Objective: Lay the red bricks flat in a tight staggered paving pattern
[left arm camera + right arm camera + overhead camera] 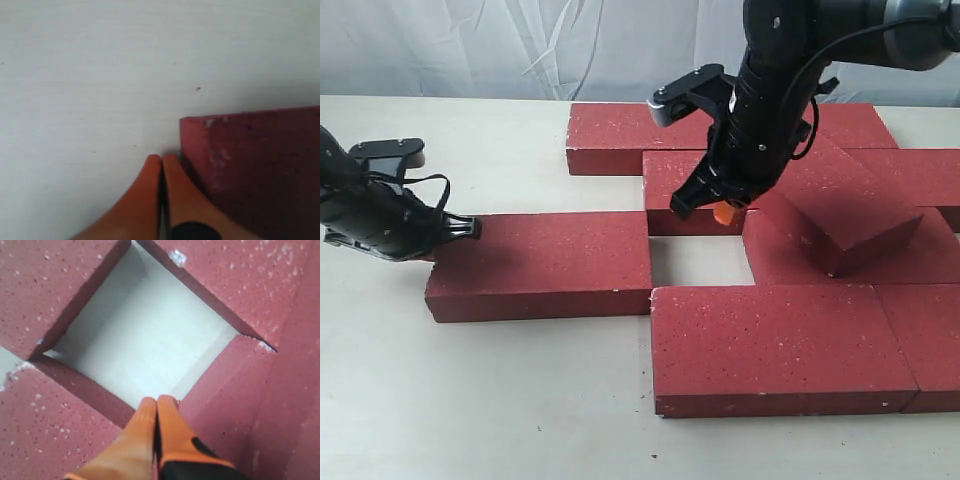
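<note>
Pale matte tabletop (470, 400) carried red bricks (770, 340), laid flat, packed from centre to right edge. Leftmost brick (545, 265) jutted left of group, right end just beside neighbours. Square gap (700, 262) of uncovered tabletop showed at centre, bricks on all four sides. Tilted brick (840, 210) leaned on others right of gap.

The red bricks (540, 265) look rough, matte, white-specked; the table (470, 400) smooth, pale, matte.

a robotics lab bench: bare pale tabletop (520, 400), crumpled white sheet (470, 45) along its far edge, black robot arms (775, 90).
</note>
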Controlling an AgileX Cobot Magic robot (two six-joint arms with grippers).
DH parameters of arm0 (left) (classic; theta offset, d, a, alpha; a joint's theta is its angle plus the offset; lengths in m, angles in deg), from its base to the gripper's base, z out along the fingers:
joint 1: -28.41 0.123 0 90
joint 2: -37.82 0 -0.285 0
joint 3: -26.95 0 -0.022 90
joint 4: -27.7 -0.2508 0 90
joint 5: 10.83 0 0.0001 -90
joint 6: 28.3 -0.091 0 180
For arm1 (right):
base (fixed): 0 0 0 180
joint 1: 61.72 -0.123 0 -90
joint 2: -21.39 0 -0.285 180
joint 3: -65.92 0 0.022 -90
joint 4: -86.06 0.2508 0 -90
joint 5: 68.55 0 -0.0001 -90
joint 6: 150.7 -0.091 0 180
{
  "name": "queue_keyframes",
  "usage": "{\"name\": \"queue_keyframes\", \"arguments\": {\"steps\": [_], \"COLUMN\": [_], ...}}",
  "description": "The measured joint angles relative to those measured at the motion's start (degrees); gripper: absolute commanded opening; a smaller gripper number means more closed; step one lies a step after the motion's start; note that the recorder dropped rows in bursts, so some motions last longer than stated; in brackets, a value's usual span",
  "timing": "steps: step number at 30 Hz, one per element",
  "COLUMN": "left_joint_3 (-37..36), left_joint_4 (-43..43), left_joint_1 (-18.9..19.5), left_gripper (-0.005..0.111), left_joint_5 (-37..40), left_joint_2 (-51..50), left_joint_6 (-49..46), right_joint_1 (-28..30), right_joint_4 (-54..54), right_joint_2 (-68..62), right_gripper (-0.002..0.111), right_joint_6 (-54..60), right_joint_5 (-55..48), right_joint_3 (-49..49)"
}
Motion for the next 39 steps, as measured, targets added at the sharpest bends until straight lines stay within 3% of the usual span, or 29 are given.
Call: {"name": "queue_keyframes", "arguments": {"steps": [10, 21, 33, 39], "left_joint_3": [0.0, 0.6, 3.4, 3.4], "left_joint_4": [0.4, 1.2, 2.6, 3.1], "left_joint_1": [-5.2, -6.2, -7.7, -10.2], "left_gripper": [0.0, 0.0, 0.0, 0.0], "left_joint_5": [-2.0, -3.6, -4.7, -4.5], "left_joint_2": [0.0, -2.2, -4.0, -4.0], "left_joint_6": [-0.2, -0.2, -0.4, -0.4], "right_joint_1": [0.7, 0.7, 0.7, 0.7], "right_joint_4": [0.8, 5.6, 2.9, 2.8], "right_joint_2": [2.3, 2.3, 2.4, 2.4], "right_gripper": [-0.001, -0.001, -0.001, -0.001], "right_joint_6": [0.0, 1.7, 2.1, 2.1], "right_joint_5": [3.8, 4.8, 4.8, 4.9], "right_joint_3": [4.9, 5.0, 5.0, 5.0]}}
